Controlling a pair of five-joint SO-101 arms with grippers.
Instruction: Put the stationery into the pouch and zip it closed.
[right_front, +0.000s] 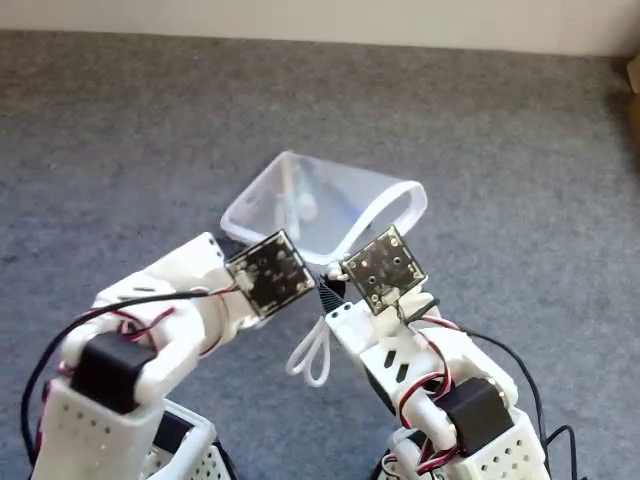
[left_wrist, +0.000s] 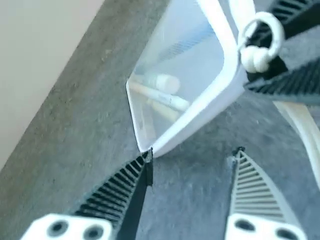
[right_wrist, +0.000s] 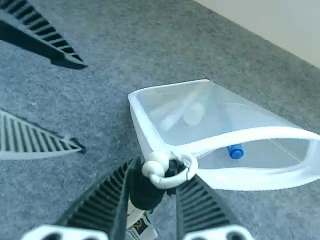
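Translucent white-edged pouch gapes on grey carpet; your right gripper pinches its ringed zipper pull, left gripper spread.

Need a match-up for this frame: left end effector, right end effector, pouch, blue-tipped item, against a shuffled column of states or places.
Things
1. left end effector
2. right end effector
3. pouch
4. blue-tipped item

States or places
A. inside the pouch
B. shut on the zipper pull
C. open, one fingertip at a pouch corner
D. lying on the grey surface, mouth unzipped

Pairs: 1-C, 2-B, 3-D, 4-A
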